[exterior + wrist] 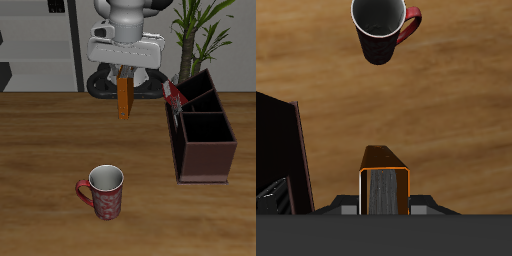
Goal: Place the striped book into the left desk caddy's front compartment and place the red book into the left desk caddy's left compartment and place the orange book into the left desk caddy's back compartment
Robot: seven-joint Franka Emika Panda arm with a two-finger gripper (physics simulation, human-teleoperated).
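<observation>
My gripper [124, 72] is shut on the orange book [124, 95] and holds it upright above the table, a little way from the left desk caddy [206, 150]. The caddy is dark maroon-brown with tall thin walls. In the wrist view the orange book [384, 190] hangs between my fingers, with the caddy's wall [281, 140] beside it. The red book [170, 91] and the striped book [177, 108] stick out of the caddy at its end nearest the robot. I cannot tell which compartments they are in. A corner of the striped book [270, 196] shows in the wrist view.
A red patterned mug [104, 190] stands near the table's front edge; it also shows in the wrist view [379, 25]. A potted plant [200, 30] stands behind the caddy.
</observation>
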